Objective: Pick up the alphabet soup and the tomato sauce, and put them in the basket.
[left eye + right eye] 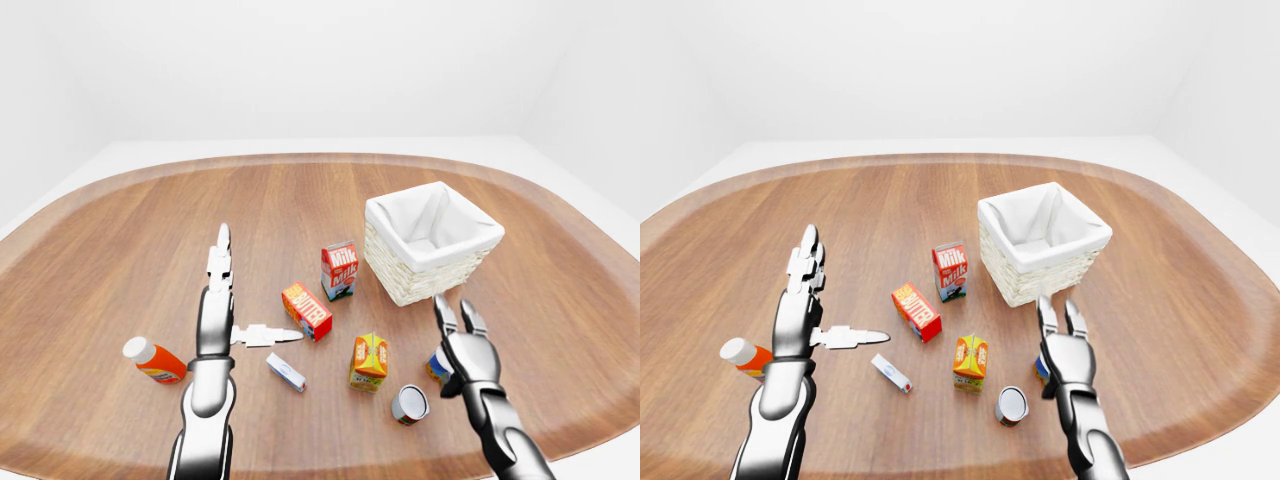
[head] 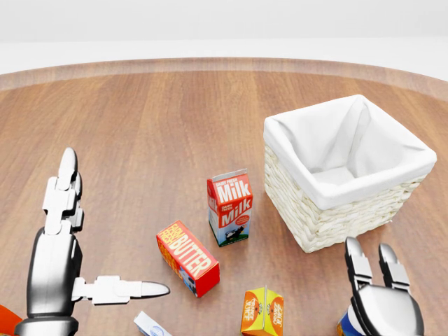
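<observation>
1. The right hand (image 1: pixel 458 345) is hovering with fingers spread open; an upright blue-labelled can (image 1: pixel 437 366), probably the alphabet soup, is sitting just beside it at 8 o'clock, partly hidden.
2. A second can (image 1: pixel 410 403) is lying on its side on the tabletop (image 1: pixel 120 240), further toward 8 o'clock.
3. The basket (image 1: pixel 430 241) is standing at 12 o'clock.
4. The left hand (image 1: pixel 222 300) is open and flat, well apart.

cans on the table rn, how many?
2. One can lies on its side, silver end toward the camera, right of the orange carton. The other can stands just right of it, mostly hidden by the right hand. No others show.
</observation>
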Motion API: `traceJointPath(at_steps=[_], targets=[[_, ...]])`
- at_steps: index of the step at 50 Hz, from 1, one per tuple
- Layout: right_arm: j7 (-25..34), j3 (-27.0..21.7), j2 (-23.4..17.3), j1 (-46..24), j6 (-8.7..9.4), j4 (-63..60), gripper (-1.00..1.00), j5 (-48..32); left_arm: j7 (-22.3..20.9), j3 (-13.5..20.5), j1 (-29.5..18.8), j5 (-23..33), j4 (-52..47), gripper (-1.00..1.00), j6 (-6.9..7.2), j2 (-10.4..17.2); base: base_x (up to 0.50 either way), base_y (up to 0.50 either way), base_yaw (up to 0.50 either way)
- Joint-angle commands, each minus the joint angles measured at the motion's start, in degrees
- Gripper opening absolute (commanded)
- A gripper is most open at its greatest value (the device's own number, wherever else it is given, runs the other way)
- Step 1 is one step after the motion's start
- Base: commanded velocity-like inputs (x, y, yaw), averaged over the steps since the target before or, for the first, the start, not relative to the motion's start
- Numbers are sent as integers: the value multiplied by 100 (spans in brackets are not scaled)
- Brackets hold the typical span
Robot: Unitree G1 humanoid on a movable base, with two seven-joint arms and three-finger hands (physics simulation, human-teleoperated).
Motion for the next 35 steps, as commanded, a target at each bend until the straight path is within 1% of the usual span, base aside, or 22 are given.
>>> traceJointPath(at_steps=[1, 13, 23, 35], targets=[[-163, 63, -61, -104, 0, 343, 100, 4, -19, -3, 10, 43, -48, 100, 0, 15, 0, 0, 0], [-393, 146, -127, -291, 0, 838, 100, 0, -13, 1, -10, 50, -16, 100, 0, 17, 0, 0, 0], [-349, 149, -165, -291, 0, 877, 100, 54, -7, 8, -19, 38, -30, 100, 0, 13, 0, 0, 0], [-597, 207, -276, -625, 0, 1550, 100, 145, 1, 17, -32, 21, -6, 100, 0, 18, 0, 0, 0]])
